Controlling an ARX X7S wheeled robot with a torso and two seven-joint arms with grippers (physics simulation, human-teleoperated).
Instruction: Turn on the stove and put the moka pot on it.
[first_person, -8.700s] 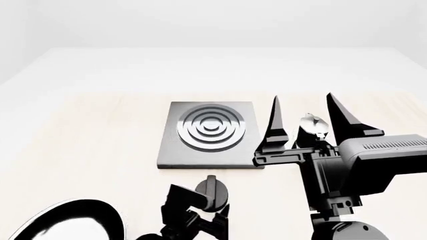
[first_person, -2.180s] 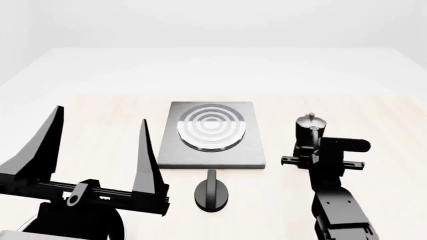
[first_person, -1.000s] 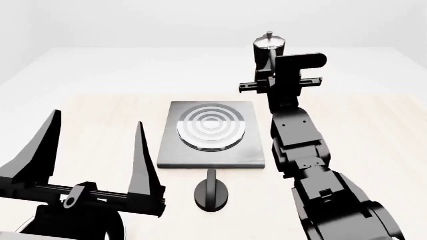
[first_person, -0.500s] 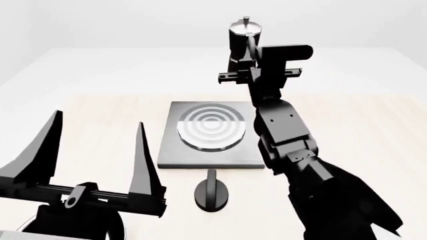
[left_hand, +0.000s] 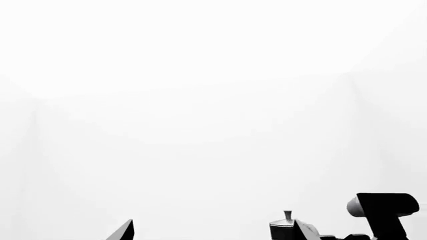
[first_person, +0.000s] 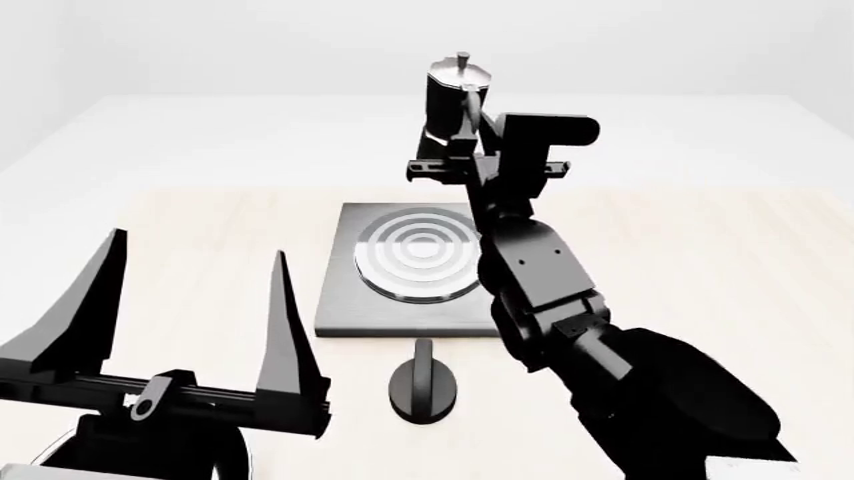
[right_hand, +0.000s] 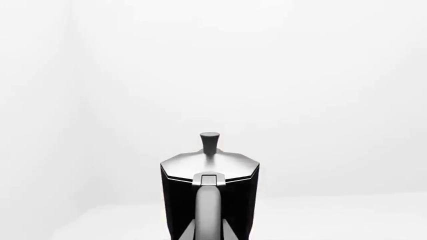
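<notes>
- The moka pot (first_person: 451, 100) is being held upright by the right gripper (first_person: 461, 165), clamped at its handle, raised above the stove (first_person: 423, 268) for lowering.
- The left gripper (first_person: 194, 300) is being kept wide apart, empty, near the worktop's (first_person: 694, 260) front edge, likely for clearance.

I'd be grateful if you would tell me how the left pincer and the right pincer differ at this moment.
The left pincer is open and empty, its two long fingers spread wide; the right pincer is shut on the moka pot. The left pincer is high above the near side of the table, while the right pincer is raised, holding the pot upright in the air above the far side of the stove. Both are black.
</notes>
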